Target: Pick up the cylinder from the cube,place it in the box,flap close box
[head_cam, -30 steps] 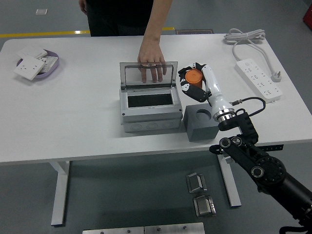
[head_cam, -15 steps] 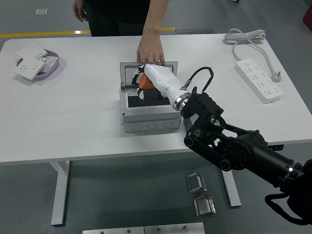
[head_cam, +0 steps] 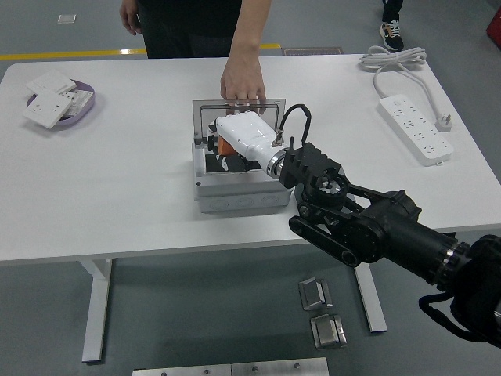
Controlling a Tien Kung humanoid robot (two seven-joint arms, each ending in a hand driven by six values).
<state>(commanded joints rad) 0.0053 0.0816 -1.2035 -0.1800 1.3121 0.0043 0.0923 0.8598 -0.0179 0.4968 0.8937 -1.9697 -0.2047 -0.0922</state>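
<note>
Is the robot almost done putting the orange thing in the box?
Partly. The orange cylinder is off the cube and in the right hand, which is over the open gray box. It hasn't let go yet. The lid is up, with a person's hand on it, so closing is left.

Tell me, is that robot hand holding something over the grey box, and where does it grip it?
Yes: the right hand holds the orange cylinder over the open grey box. Only a sliver of orange shows, so the exact grip cannot be told.

Lab or workshop: white table [head_cam: 117, 180], grey painted floor [head_cam: 47, 313].
</note>
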